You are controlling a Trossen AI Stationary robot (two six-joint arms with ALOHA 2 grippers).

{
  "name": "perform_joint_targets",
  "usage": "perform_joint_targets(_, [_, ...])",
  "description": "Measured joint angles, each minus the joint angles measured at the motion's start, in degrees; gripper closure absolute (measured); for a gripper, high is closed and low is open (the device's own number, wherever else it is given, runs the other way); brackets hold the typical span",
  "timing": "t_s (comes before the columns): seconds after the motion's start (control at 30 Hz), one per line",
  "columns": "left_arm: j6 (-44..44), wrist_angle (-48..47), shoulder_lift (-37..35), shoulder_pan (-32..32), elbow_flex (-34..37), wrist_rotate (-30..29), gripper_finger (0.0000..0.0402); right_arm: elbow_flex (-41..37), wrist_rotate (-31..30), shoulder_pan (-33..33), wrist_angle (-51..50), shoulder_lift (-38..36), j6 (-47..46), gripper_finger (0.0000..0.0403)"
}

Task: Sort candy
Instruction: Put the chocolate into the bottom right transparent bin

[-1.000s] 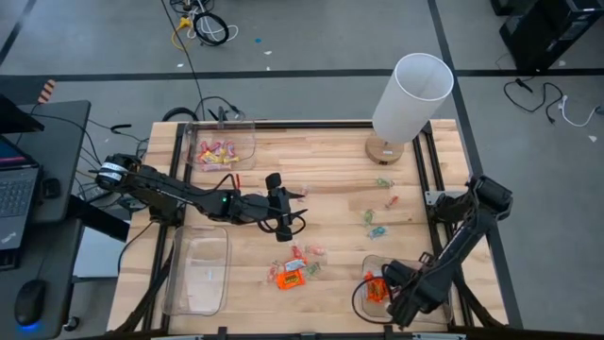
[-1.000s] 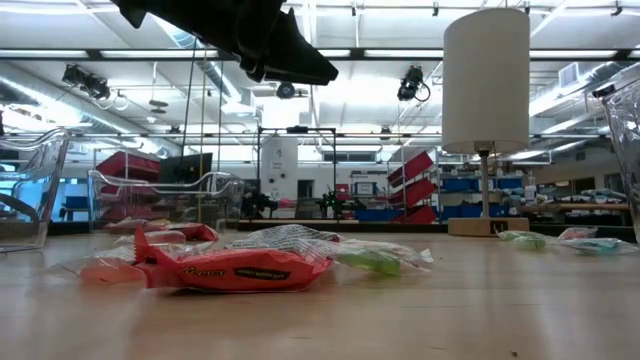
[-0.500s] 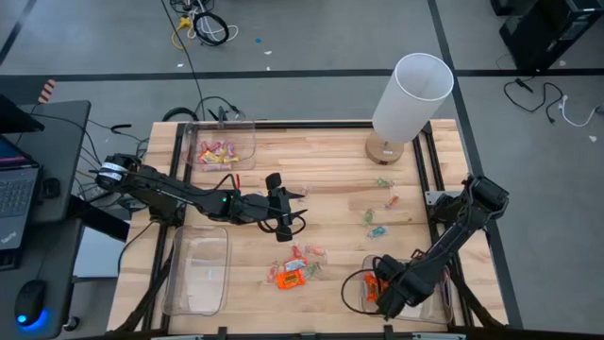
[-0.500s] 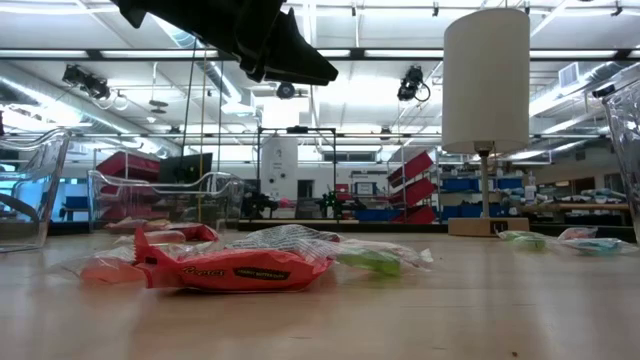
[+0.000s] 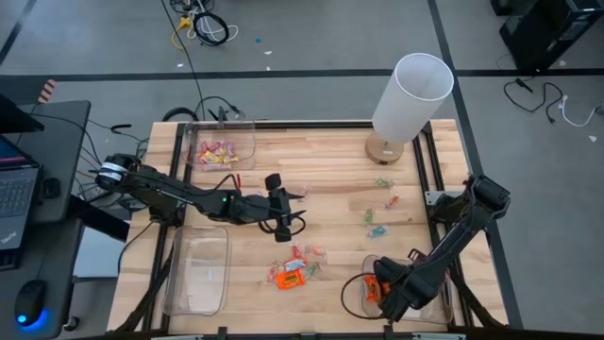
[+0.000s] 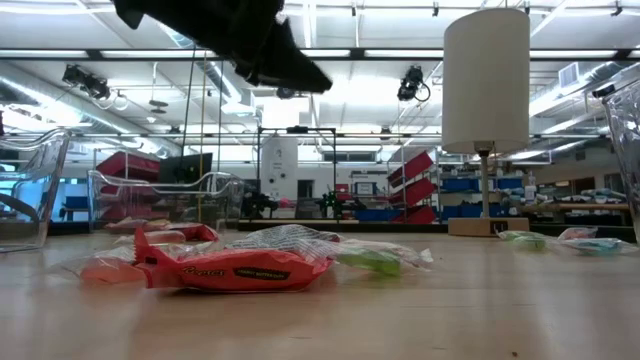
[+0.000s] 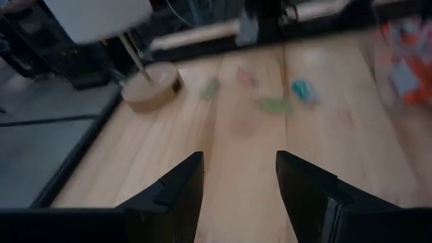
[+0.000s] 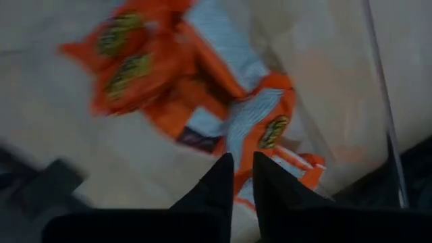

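Right claw (image 8: 241,177) | my fingers nearly pressed together, empty, over orange wrapped candies (image 8: 223,115) in clear plastic bin (image 5: 436,304) | sorting orange together | left claw (image 7: 236,182) spread, waiting mid-bench.

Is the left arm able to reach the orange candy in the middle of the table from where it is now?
Probably yes. The left gripper hangs open above the table, beside the loose orange candy, and only a few other candies lie between them. The right gripper is busy over the bin, out of the way.

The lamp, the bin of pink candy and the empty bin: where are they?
lamp (image 5: 422,83), high view, shade's open top.
bin of pink candy (image 5: 247,142), high view, right wall.
empty bin (image 5: 201,274), high view, bare floor.
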State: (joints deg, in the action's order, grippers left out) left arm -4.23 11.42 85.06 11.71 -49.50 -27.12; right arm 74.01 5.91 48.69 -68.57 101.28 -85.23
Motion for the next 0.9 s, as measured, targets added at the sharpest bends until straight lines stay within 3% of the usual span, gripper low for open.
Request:
perform_joint_targets(0.17, [0.0,-12.7,-0.7,0.8,-0.7,10.5,0.0213,4.5,-5.2,1.5,-0.9,-4.1,1.3,0.0396])
perform_joint_targets(0.33, [0.0,-24.4,-1.0,2.0,-2.7,21.3,0.0213,6.5,-17.9,1.9,-0.9,-8.6,3.0,0.0397])
perform_joint_targets(0.43, [0.0,-28.0,-1.0,2.6,-2.7,27.5,0.0213,6.5,-22.2,1.3,-1.2,-10.1,5.2,0.0396])
perform_joint_targets(0.6, [0.4,-27.2,-1.0,3.5,-0.7,35.3,0.0213,6.5,-23.0,-0.4,-1.4,-10.6,9.6,0.0402])
perform_joint_targets(0.9, [6.2,-14.9,-0.4,4.9,4.9,35.6,0.0213,6.5,-25.6,-1.4,-1.9,-10.5,12.0,0.0402])
